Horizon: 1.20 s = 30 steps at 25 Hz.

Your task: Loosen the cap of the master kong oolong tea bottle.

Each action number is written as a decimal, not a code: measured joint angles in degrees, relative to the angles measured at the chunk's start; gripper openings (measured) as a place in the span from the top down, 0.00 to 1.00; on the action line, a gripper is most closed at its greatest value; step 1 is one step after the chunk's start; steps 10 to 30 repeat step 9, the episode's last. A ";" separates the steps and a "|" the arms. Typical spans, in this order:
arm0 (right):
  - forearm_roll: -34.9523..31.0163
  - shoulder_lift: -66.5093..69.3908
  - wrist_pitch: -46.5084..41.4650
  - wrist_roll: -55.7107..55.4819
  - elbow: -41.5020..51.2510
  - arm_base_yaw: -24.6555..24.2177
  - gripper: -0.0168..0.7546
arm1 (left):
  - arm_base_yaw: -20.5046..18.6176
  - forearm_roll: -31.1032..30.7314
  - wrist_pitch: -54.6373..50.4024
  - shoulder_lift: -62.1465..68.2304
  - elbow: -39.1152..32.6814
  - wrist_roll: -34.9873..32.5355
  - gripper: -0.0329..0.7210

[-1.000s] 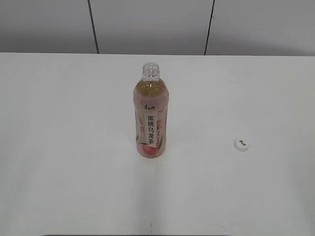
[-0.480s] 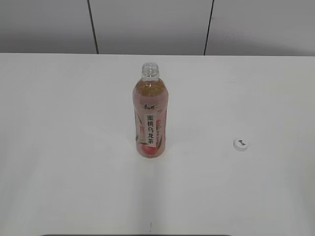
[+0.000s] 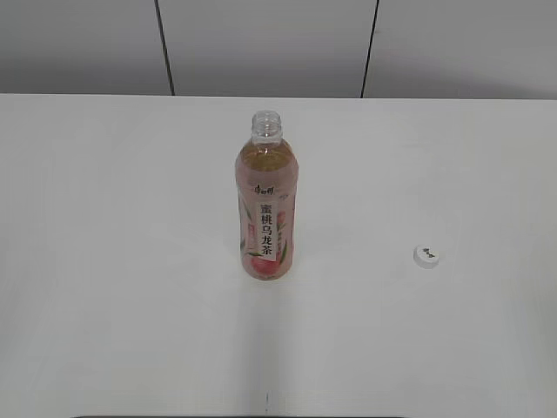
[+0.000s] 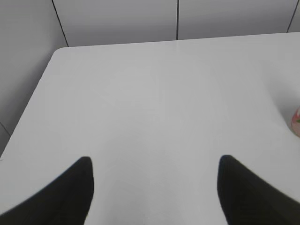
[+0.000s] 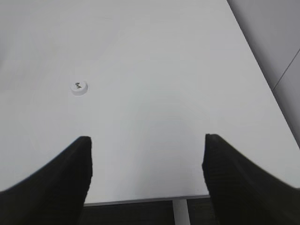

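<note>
The master kong oolong tea bottle (image 3: 266,205) stands upright at the middle of the white table, its neck open with no cap on it. A sliver of its base shows at the right edge of the left wrist view (image 4: 296,121). The cap (image 3: 426,255) lies flat on the table to the right of the bottle; it also shows in the right wrist view (image 5: 79,87). My left gripper (image 4: 154,161) is open and empty over bare table, left of the bottle. My right gripper (image 5: 147,140) is open and empty near the table's front edge, apart from the cap.
The white table (image 3: 130,261) ends at a grey panelled wall (image 3: 261,43) behind. Its left edge and far corner show in the left wrist view (image 4: 33,103). Its front and right edges show in the right wrist view (image 5: 262,84). Neither arm shows in the exterior view.
</note>
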State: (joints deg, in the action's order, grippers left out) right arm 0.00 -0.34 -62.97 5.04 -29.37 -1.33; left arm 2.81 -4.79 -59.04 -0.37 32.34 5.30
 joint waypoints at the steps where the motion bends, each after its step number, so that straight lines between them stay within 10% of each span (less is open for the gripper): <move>1: 0.00 0.00 0.00 0.00 0.00 0.00 0.26 | 0.09 0.00 0.00 0.00 0.00 0.00 0.30; 30: 0.00 0.00 0.05 0.00 0.00 0.00 0.26 | 0.39 0.00 0.00 0.00 0.00 0.00 0.30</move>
